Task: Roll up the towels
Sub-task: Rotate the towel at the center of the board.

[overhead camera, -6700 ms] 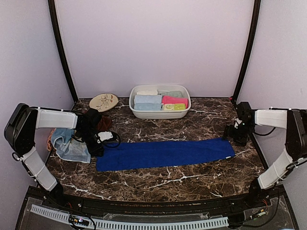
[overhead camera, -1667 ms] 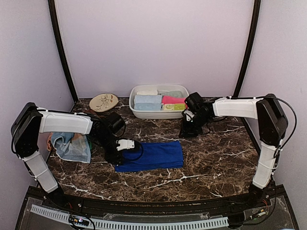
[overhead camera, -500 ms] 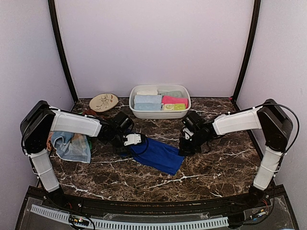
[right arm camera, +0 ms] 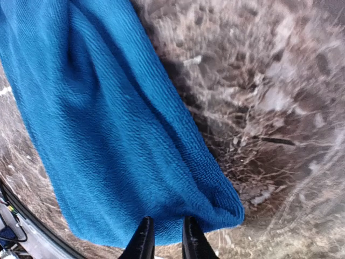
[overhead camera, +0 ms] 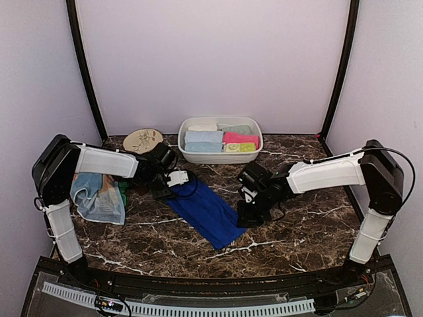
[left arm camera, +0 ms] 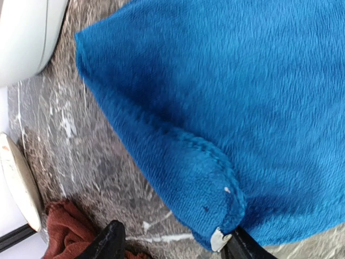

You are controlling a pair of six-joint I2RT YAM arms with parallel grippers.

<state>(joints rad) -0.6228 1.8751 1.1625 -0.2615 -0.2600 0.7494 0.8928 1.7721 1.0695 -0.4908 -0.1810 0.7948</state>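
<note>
Jaws stood apart on the left gripper (left arm camera: 173,244); the right gripper's jaws were slightly apart over the blue towel (overhead camera: 206,212), which lay diagonally, far-left to near-right.

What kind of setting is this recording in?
Probably a lab test booth: plain walls framed by black poles, two robot arms handling a blue towel on a marble-pattern table, a white tub of rolled towels.

The royal blue towel (overhead camera: 207,212) lies folded and diagonal, other towels (overhead camera: 98,197) heaped at left.
</note>
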